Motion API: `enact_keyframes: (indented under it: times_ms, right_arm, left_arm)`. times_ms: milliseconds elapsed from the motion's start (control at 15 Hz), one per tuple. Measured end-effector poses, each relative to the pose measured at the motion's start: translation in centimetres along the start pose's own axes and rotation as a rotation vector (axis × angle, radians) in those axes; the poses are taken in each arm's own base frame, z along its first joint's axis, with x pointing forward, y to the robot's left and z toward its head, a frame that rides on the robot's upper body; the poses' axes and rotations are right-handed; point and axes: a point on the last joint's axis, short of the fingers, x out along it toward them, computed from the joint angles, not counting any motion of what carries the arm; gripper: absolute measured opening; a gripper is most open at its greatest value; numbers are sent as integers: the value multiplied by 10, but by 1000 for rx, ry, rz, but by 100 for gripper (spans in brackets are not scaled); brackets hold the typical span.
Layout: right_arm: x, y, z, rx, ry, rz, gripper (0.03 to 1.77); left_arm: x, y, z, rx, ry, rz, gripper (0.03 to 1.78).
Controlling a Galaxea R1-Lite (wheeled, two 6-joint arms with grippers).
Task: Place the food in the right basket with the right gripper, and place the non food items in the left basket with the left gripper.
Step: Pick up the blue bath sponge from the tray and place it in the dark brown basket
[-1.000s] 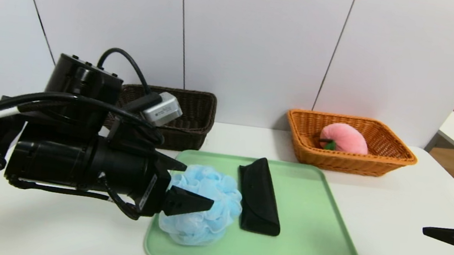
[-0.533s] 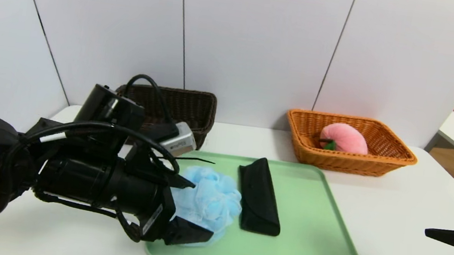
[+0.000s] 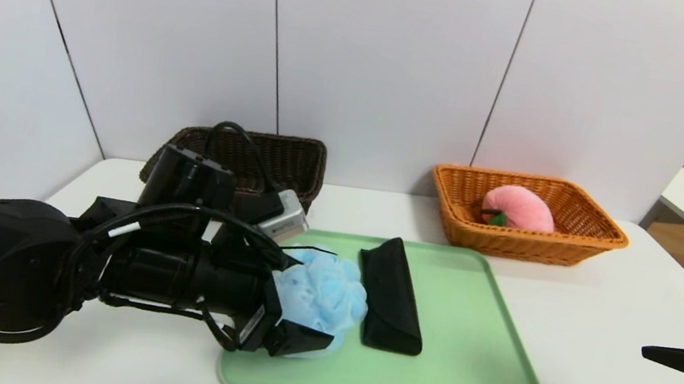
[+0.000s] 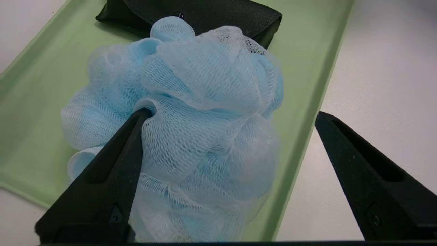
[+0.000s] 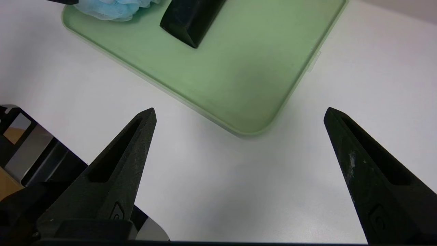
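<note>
Straddling one pouf (image 3: 324, 294) — one hand (image 3: 316, 303), perhaps touching.

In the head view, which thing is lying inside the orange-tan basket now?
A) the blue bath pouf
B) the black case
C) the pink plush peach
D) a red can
C: the pink plush peach sits in the orange-tan basket, while the black case and the blue bath pouf are on the green tray.

Robot body, left of the frame: glossy black left arm (image 3: 156, 273) with looping black cables (image 3: 196, 208), a white cable band (image 3: 124, 229), silver-grey wrist box (image 3: 285, 216) and dark, pointed claw (image 3: 310, 302).
</note>
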Motion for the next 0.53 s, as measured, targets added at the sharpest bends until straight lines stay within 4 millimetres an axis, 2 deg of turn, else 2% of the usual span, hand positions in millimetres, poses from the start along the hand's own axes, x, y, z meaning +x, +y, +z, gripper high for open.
enact_keyframes:
  times_ms: [533]
  right_arm:
    - [0, 0, 0, -1, 0, 0, 169]
  left_arm:
    - [28, 11, -18, 55, -10, 2, 169]
